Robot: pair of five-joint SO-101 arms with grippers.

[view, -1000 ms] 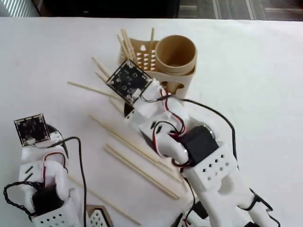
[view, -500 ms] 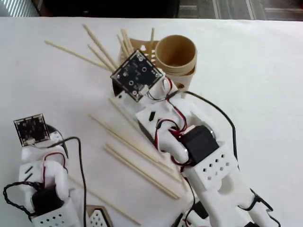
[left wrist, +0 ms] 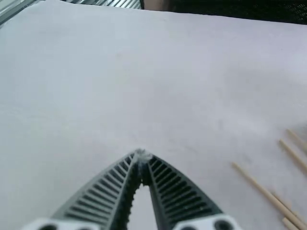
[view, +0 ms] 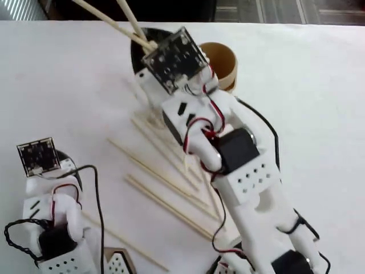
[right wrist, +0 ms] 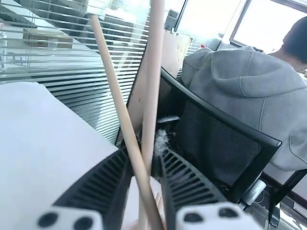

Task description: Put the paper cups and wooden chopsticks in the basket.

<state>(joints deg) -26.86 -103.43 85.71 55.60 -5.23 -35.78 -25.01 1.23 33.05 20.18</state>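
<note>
The left tool [left wrist: 140, 155] sits clenched on nothing, low over bare bench [view: 68, 74]. Loose chopsticks [view: 165, 188] lie scattered mid-bench, not yet gathered. The right tool [right wrist: 144, 160] grips two wooden chopsticks [right wrist: 154, 72] — angled steeply upward, likely for tipping into the basket — beside the paper cups [view: 227, 60].

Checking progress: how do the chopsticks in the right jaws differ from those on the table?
The held chopsticks are two, crossed, up in the air, clamped in the right jaws. The table chopsticks are several, lying flat and loose. Both are plain wooden sticks.
</note>
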